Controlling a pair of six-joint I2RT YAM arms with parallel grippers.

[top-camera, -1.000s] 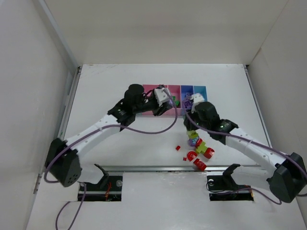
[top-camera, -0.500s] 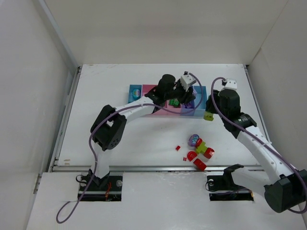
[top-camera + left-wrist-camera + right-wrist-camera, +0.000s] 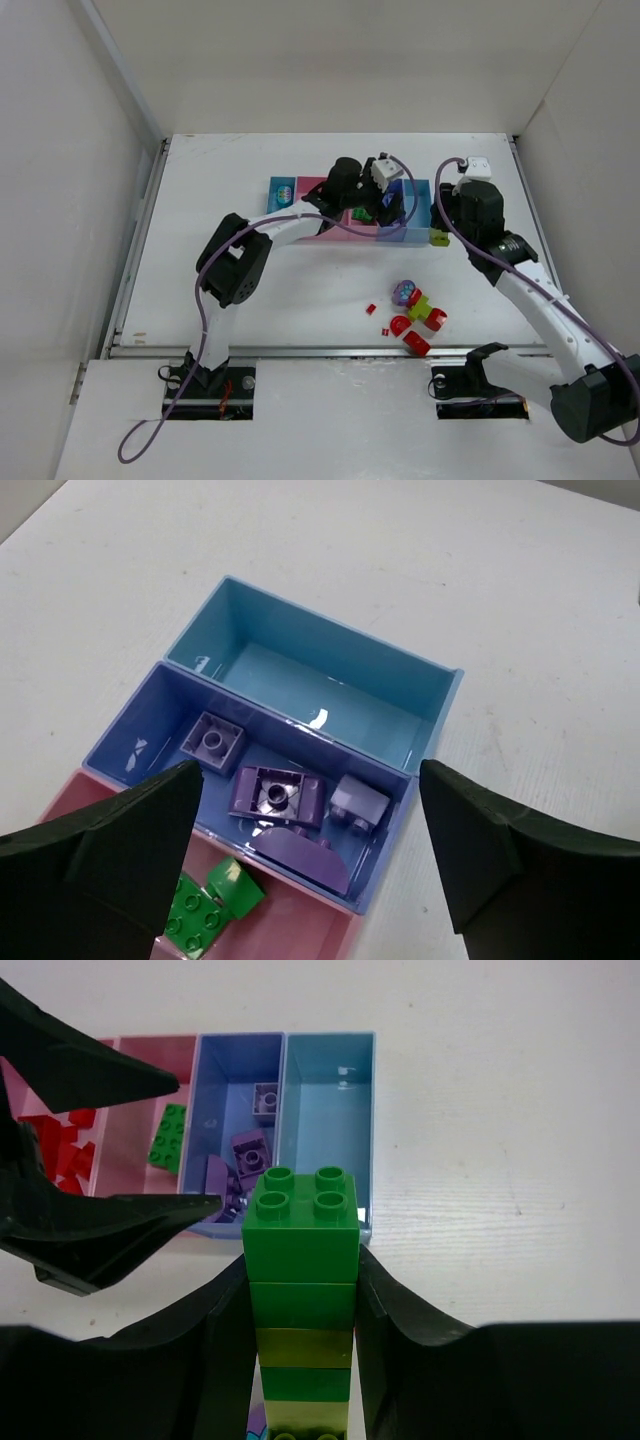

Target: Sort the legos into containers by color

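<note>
Sorting midway: purple plastic bricks [image 3: 275,795] in purple-blue bin [image 3: 150,730].
Right gripper [image 3: 303,1280] clamps green stacked tower [image 3: 303,1230]; left gripper [image 3: 307,770] gapes empty; loose red bricks [image 3: 416,344] unsorted.

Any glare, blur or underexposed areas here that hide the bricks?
Left wrist: small glare spot in the light blue bin; purple bricks sharp; left fingers black silhouettes. Right wrist: green stack crisp, right fingers featureless dark. Top external: even light, loose bricks tiny.

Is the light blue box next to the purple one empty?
Empty: the light blue bin shows only bare floor; the purple bricks lie in the neighbouring bin.
</note>
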